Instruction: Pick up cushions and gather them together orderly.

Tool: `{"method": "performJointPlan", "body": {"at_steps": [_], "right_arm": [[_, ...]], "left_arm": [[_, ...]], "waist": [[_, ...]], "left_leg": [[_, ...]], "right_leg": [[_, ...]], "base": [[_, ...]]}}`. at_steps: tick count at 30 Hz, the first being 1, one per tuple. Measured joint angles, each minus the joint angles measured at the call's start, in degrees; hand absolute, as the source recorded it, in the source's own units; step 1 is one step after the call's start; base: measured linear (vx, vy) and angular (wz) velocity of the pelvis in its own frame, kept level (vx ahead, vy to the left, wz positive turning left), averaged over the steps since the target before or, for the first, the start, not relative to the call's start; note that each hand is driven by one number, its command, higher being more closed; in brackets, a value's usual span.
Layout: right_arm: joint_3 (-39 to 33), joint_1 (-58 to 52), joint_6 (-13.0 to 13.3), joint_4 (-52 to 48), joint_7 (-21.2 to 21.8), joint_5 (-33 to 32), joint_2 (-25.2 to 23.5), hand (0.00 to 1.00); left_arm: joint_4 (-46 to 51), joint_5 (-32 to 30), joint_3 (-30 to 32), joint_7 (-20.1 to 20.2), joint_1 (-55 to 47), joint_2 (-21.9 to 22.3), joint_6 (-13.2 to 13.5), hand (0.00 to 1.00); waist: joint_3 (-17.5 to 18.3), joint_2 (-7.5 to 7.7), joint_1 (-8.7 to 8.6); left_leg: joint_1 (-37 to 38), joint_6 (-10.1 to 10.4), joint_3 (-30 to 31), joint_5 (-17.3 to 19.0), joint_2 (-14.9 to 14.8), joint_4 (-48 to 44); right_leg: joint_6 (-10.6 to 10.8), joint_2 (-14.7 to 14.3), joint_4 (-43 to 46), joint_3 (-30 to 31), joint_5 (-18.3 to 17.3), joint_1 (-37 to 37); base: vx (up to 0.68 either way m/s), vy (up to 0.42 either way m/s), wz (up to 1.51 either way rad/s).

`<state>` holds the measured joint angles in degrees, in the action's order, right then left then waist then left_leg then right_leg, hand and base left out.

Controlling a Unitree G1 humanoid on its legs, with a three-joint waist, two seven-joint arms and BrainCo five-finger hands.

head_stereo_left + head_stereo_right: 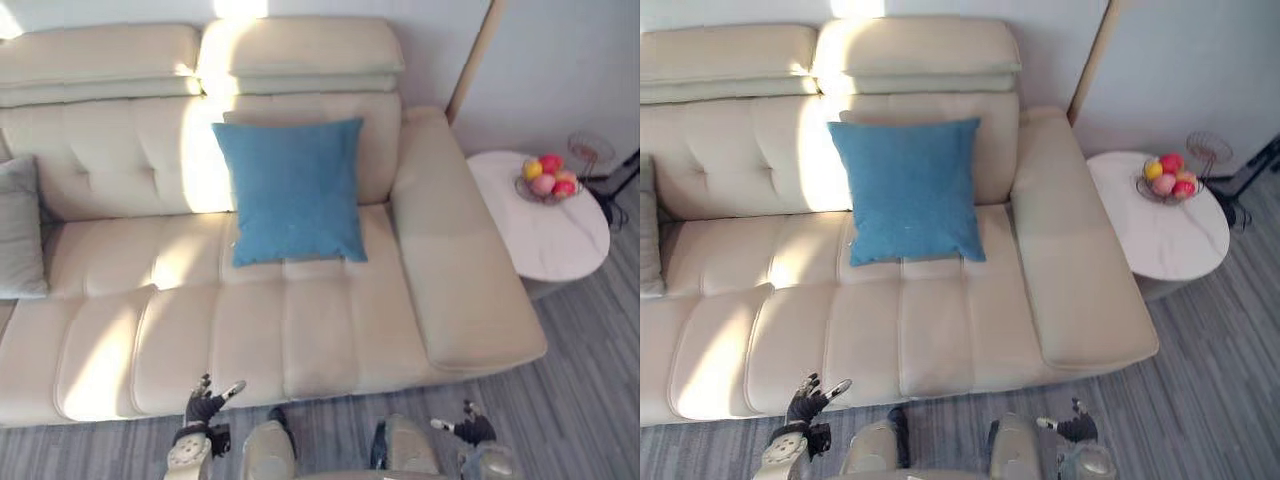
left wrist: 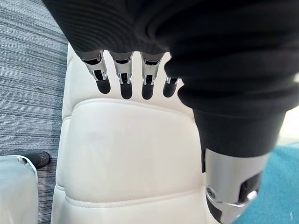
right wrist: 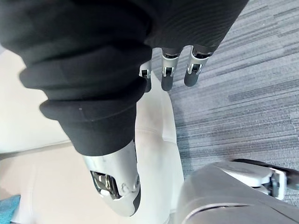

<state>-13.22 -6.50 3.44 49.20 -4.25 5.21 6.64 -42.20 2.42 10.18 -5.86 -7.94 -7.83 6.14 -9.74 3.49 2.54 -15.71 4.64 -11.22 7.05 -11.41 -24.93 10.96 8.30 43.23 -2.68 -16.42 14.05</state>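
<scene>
Both hands empty, fingers relaxed and straight: left hand (image 1: 204, 405) low by sofa (image 1: 330, 340) front edge, right hand (image 1: 468, 428) over floor. Blue cushion (image 1: 290, 190) upright mid-backrest; grey cushion (image 1: 18, 230) at sofa's left edge, well apart. Gathering unfinished, probably; reach needed.

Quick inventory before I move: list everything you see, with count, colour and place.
Blue cushion: one, blue, upright against the sofa backrest.
Grey cushion: one, grey, at the sofa's left end, partly cut off.
Sofa: one, cream, across the scene, with a wide right armrest.
Side table: one, white, round, right of the sofa.
Fruit bowl: one, wire, with red and yellow fruit, on the side table.
Floor: grey striped, in front of the sofa.
Left hand: one, fingers straight, empty, at the sofa's front edge.
Right hand: one, fingers straight, empty, over the floor.
</scene>
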Motion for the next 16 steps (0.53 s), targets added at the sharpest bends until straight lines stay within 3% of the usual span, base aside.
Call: {"method": "performJointPlan", "body": {"at_steps": [3,4,5,6,7,8,9,12,13,15,16], "right_arm": [[-0.1,3.7,0.6,-0.1,-1.2,-0.2,0.9,0.00],[-0.1,4.6,0.6,0.0,-1.3,-0.3,1.2,0.00],[-0.1,5.1,0.5,0.9,-1.8,-0.5,1.8,0.00],[-0.1,5.2,0.3,1.7,-2.0,-0.8,1.8,0.00],[-0.3,5.2,0.3,1.8,-2.1,-1.0,1.9,0.00],[-0.7,5.7,0.2,1.8,-2.4,-1.3,1.8,0.00],[-1.8,5.8,0.2,1.8,-2.9,-1.5,1.8,0.00],[-2.7,6.0,0.1,2.3,-3.3,-2.4,2.5,0.00],[-2.9,6.0,0.1,3.1,-3.3,-2.4,3.0,0.00],[-4.1,6.1,0.1,3.5,-3.2,-2.4,3.1,0.00],[-4.6,6.1,-0.1,3.8,-3.1,-2.4,2.6,0.00]], "left_arm": [[0.0,-0.4,-1.7,-0.5,0.1,3.6,-0.2,0.00],[-0.2,-0.3,-2.6,-0.4,0.6,4.6,-0.3,0.00],[-0.1,-0.3,-4.0,-0.4,0.7,5.7,-0.3,0.00],[-0.1,-0.3,-4.4,-0.3,0.3,5.7,-0.3,0.00],[-0.1,-0.3,-4.5,-0.3,0.1,5.6,-0.3,0.00],[-0.2,-0.3,-4.5,-0.3,0.3,5.3,-0.3,0.00],[-0.2,-0.3,-4.5,-0.4,0.4,5.1,-0.3,0.00],[-0.5,-0.3,-4.4,-0.4,0.2,4.6,-0.3,0.00],[-1.3,-0.3,-4.4,-0.3,0.2,4.6,-0.3,0.00],[-1.5,-0.4,-4.4,-0.4,-0.1,4.4,-0.3,0.00],[-2.1,-0.4,-4.4,-0.4,0.5,3.6,-0.6,0.00]], "waist": [[-0.7,-2.09,0.84],[-1.5,-3.45,0.99],[-1.9,-5.72,0.32],[-1.6,-6.56,0.00],[-1.8,-6.33,-0.13],[-1.8,-6.29,-0.36],[-2.0,-5.76,-0.43],[-2.0,-5.50,-0.41],[-1.9,-5.72,-0.65],[-1.0,-7.34,-1.72],[-1.0,-6.35,-1.83]], "left_leg": [[-1.7,1.7,0.9,-6.1,-0.6,5.1],[-1.8,1.9,1.7,-8.2,-1.0,7.1],[-1.6,2.8,3.1,-11.6,-1.9,10.4],[-0.8,3.5,3.3,-15.4,-2.3,14.7],[-0.6,3.8,3.2,-15.9,-2.3,15.9],[-0.4,3.5,3.1,-15.3,-1.5,15.2],[-0.5,1.7,3.0,-13.0,0.5,12.2],[1.2,-0.3,1.3,-3.4,2.2,2.1],[5.5,-0.2,0.9,-0.3,2.8,3.8],[9.9,0.2,0.8,1.0,3.5,13.4],[10.3,0.3,0.2,0.0,4.4,16.0]], "right_leg": [[-4.3,-3.2,-10.6,-1.4,-3.1,-2.3],[-7.3,-4.0,-12.3,-2.1,-2.5,-2.6],[-8.7,-5.2,-13.9,-3.7,-0.7,-2.9],[-10.0,-5.8,-15.7,-5.1,0.9,-2.8],[-10.7,-5.8,-16.5,-5.8,1.7,-2.5],[-11.6,-5.3,-17.3,-6.2,2.3,-2.1],[-12.4,-4.3,-18.6,-6.2,3.5,-1.5],[-11.9,-2.7,-23.2,-5.6,8.5,-0.5],[-10.7,-2.4,-25.6,-5.1,10.5,-0.9],[-9.0,-3.1,-27.5,-5.2,11.9,-0.8],[-8.1,-2.3,-29.2,-5.1,13.1,-1.0]], "base": [[-0.23,-0.180,0.09],[-0.33,-0.165,0.31],[-0.41,-0.193,0.42],[-0.35,-0.131,0.42],[-0.30,-0.082,0.27],[-0.26,-0.035,0.25],[-0.30,-0.015,0.19],[-0.20,0.055,-0.01],[-0.20,0.155,-0.09],[-0.13,0.133,0.05],[-0.05,0.066,0.09]]}}
